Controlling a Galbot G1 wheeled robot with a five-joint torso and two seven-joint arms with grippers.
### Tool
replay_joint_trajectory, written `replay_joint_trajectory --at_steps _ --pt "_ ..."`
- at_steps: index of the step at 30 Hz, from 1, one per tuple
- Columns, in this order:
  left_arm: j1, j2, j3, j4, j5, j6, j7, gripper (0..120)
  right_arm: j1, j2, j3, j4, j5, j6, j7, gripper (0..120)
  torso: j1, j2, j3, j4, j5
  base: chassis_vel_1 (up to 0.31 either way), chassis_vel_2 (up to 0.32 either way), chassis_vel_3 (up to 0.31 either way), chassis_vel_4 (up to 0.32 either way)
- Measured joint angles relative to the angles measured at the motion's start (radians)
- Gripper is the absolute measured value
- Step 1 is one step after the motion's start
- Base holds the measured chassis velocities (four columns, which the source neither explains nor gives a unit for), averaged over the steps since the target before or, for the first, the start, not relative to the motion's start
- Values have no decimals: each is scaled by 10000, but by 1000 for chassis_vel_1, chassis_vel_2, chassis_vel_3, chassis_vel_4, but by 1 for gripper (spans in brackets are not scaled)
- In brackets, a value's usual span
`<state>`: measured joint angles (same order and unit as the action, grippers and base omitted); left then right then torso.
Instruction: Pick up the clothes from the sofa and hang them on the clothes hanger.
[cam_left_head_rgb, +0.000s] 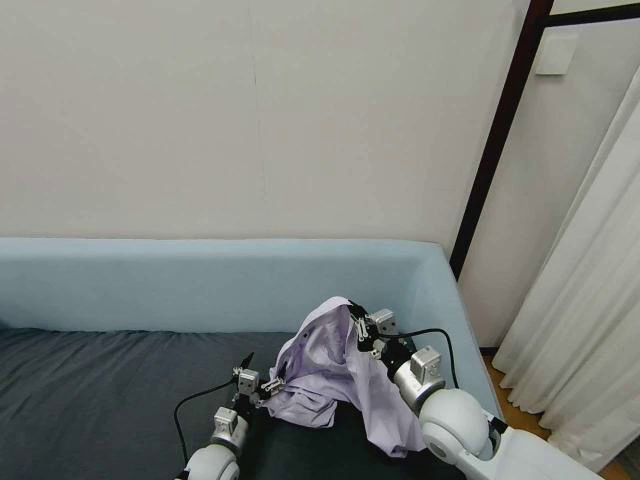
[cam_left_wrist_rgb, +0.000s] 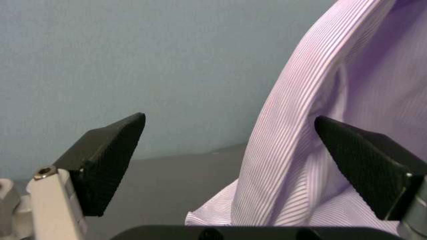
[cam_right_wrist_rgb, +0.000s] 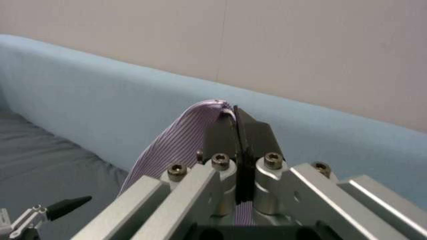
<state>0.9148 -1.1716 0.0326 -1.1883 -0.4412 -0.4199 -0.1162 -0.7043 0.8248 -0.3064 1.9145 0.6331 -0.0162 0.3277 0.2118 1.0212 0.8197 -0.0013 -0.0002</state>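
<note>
At lower centre-left of the head view we see the left gripper (cam_left_head_rgb: 258, 372), its wedge-shaped, knurled black pads (cam_left_wrist_rgb: 107, 160) spread wide and holding nothing, just beside the shirt (cam_left_head_rgb: 330, 375). The shirt, thin lilac cloth with fine stripes, rises to an upward-pointing peak, its long axis falling toward lower right. The right gripper (cam_left_head_rgb: 357, 321) pinches that peak tight, above the sofa's dark grey seat (cam_left_head_rgb: 100, 390).
</note>
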Motion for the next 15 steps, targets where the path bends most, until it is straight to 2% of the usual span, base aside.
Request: replay_joint_trajectory --at_steps 5,15 --pt "-47 -266 28 376 212 -80 25 100 3 -46 71 162 123 -97 121 0 0 0 0 2 1 0 0 0 0" --pt "-346 -739 -239 1732 398 -349 -35 98 -133 -252 237 233 128 -129 176 0 0 0 0 0 0 0 0 0 0"
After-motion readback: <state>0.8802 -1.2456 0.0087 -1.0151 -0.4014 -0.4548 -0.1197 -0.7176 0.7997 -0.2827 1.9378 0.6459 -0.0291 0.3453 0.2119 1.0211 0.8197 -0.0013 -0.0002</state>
